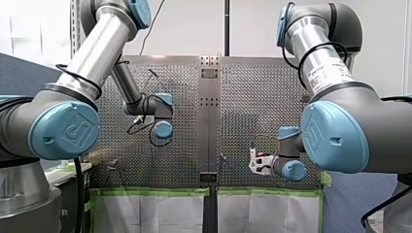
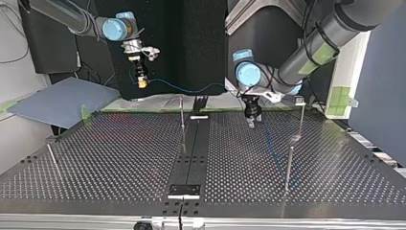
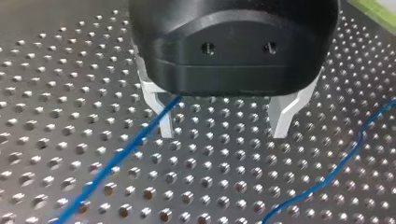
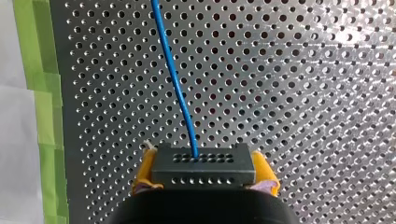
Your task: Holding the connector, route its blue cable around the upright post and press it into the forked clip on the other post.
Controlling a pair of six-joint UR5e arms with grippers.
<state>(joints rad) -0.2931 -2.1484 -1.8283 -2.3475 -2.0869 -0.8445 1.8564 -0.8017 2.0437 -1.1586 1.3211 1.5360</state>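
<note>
Right claw (image 4: 204, 171) clamped on connector (image 4: 203, 165), yellow pads (image 4: 144, 171) on its two short sides. The holed face points forward, so the cable (image 4: 180, 88) leaves straight ahead with no bend at the exit, which I judge to be the reason for this hold. In the top view this claw hangs high over the far edge of the table (image 2: 110, 158), at the view's left. The cable runs from it in a slack line toward the middle. The height probably lets the cable clear the post tops when routing begins. Left claw (image 3: 223, 133) open, metal fingers (image 3: 282, 119) spread, tips close to the table. One stretch of cable passes just inside one finger and a second stretch lies beyond the other; contact with the finger cannot be told. I judge it placed to guide or pin the slack. Middle post (image 2: 182, 112) stands between the two claws. End post (image 2: 302, 120), at the view's right, carries a small head, possibly the forked clip, too small to confirm. Cable appears not yet round any post, nor seated in a clip.
</note>
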